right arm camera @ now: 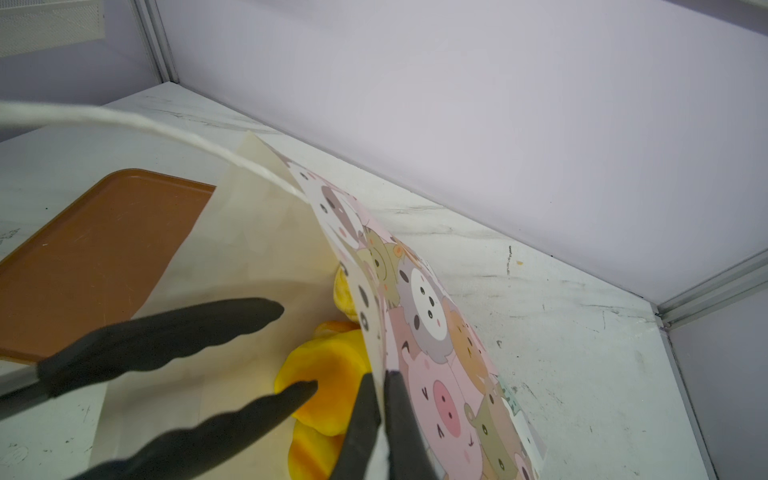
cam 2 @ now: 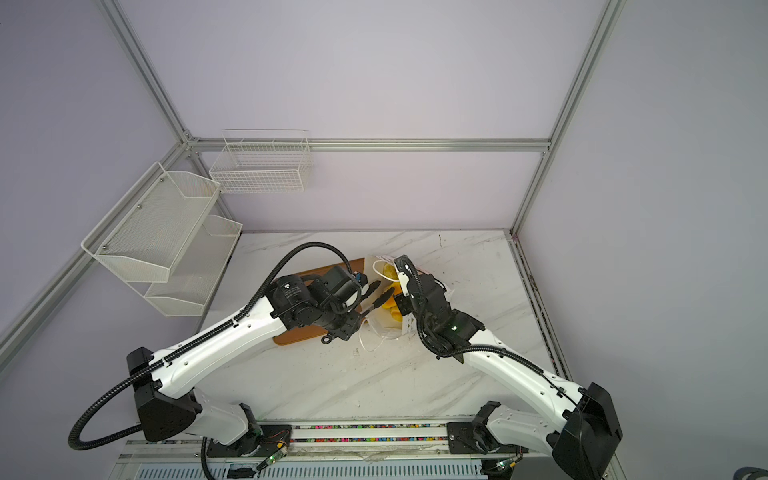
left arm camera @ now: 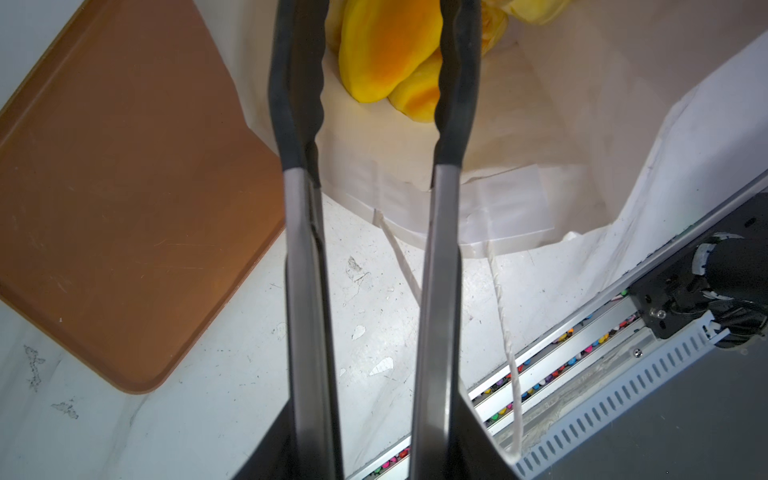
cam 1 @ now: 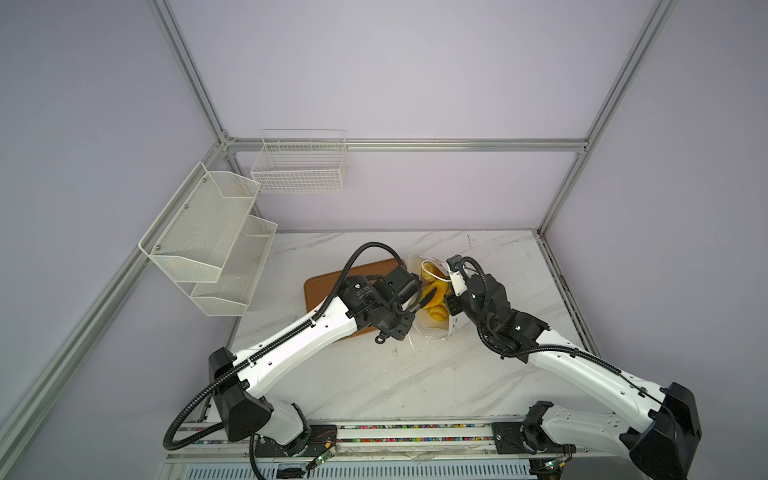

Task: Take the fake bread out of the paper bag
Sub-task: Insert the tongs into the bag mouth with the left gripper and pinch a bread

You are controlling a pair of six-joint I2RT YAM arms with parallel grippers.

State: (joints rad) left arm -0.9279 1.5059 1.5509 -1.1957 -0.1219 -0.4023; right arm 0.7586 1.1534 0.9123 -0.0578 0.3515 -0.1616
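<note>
The paper bag [right arm camera: 436,332], printed with cartoon animals and white inside [left arm camera: 540,104], stands open on the marble table in both top views [cam 1: 432,328] [cam 2: 386,328]. Several pieces of golden fake bread [left arm camera: 390,50] [right arm camera: 328,365] [cam 1: 436,313] lie inside it. My right gripper [right arm camera: 380,399] [cam 1: 451,301] is shut on the bag's right wall and holds the mouth open. My left gripper [left arm camera: 382,440] [cam 1: 409,291] is shut on a pair of black-tipped metal tongs [left arm camera: 449,104] [cam 2: 380,297]. The tongs reach into the bag with their tips apart, no bread between them yet. One tong tip [right arm camera: 307,388] lies against one piece of bread.
A brown tray [cam 1: 328,282] [left arm camera: 124,187] [right arm camera: 91,257] lies just left of the bag, partly under my left arm. A white cord handle [cam 1: 419,343] hangs from the bag's front. White mesh shelves [cam 1: 208,237] and a wire basket [cam 1: 299,166] hang on the left and back walls.
</note>
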